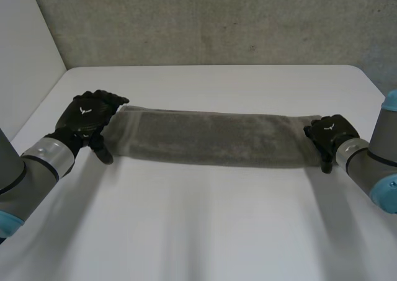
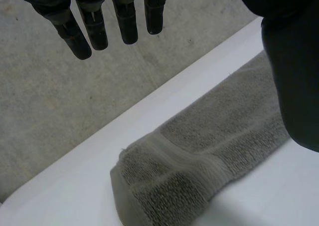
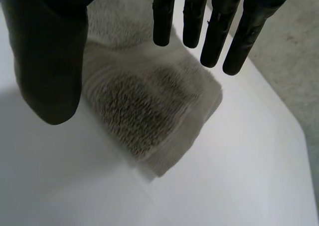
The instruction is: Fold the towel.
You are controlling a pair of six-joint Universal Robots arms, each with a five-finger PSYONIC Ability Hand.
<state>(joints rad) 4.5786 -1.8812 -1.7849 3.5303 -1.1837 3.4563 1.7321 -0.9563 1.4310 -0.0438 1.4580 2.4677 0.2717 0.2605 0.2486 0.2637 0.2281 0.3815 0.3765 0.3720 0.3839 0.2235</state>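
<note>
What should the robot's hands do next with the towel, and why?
Probably lower both hands and pinch the ends of the towel. It lies in a long strip, and the left hand and right hand are at its ends with fingers straight, holding nothing, so folding it across likely needs a grip.

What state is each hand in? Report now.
Left hand: open, fingers straight, over the towel's end, holding nothing.
Right hand: open, fingers straight, over the other end, holding nothing.
</note>
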